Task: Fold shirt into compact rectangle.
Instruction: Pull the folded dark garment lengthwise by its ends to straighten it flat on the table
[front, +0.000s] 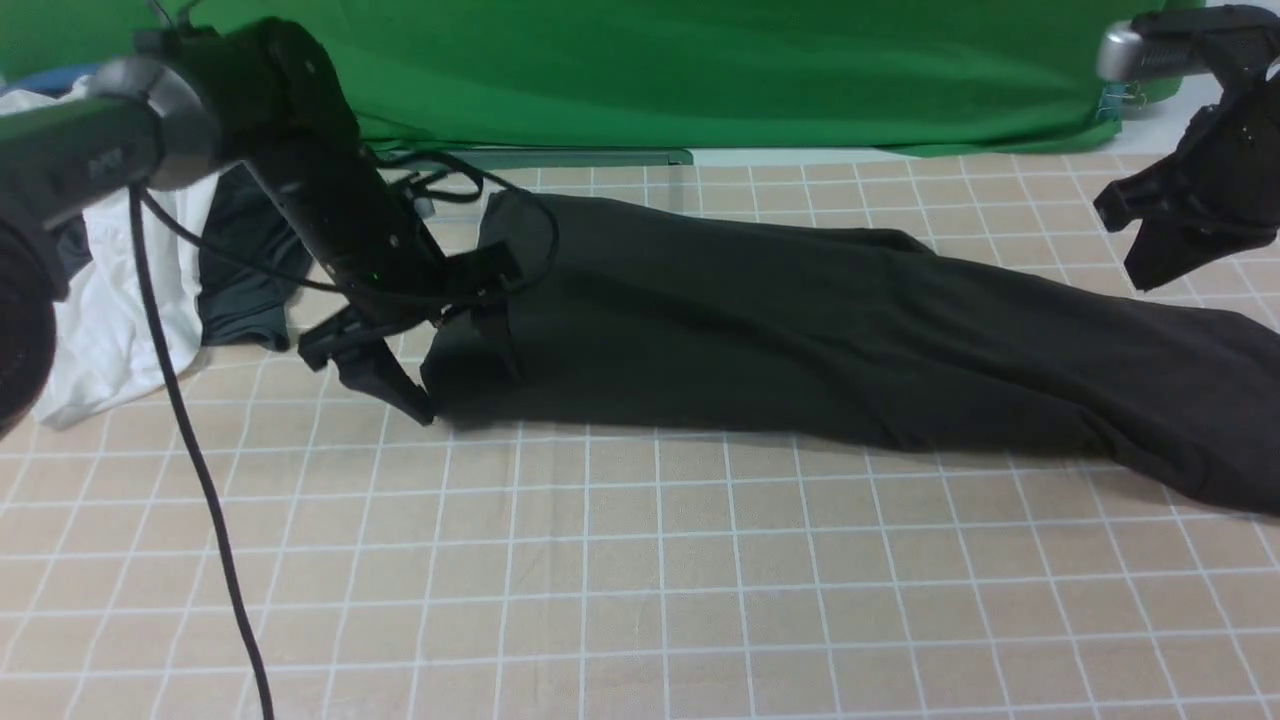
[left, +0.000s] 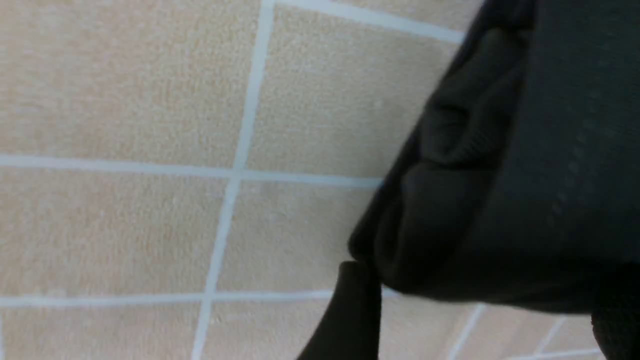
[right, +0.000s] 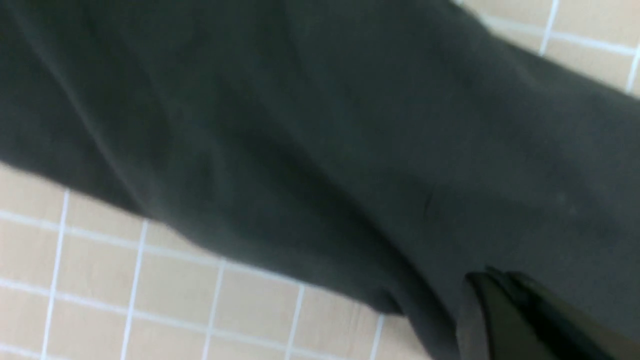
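The counter (front: 640, 600) fills the front view, covered in a beige cloth with a white grid. Behind it hangs a green backdrop (front: 700, 70).

The shirt (front: 800, 330) lies flat on the counter as a long black band. It runs from left of centre out past the right edge of the view and keeps roughly the same width. No print or label shows on it.

At the far left, a white garment (front: 110, 320) lies heaped, with a smaller dark grey garment (front: 240, 270) just beside it. Both lie apart from the shirt.

The left pincer (front: 465, 390) is down at the shirt's left end, at its near corner. Its jaws stand wide apart and the bunched corner of the shirt sits between them. In the left wrist view, one finger (left: 350, 325) has its tip right at the edge of the fabric. The cloth rests on the counter and is not clamped.

The right pincer (front: 1145, 270) hangs in the air over the right part of the shirt, clear of the fabric. In the right wrist view its fingers (right: 495, 315) are pressed together, with nothing between them and the shirt spread below.

A thin black cable (front: 200, 480) hangs from the left arm across the near left of the counter.
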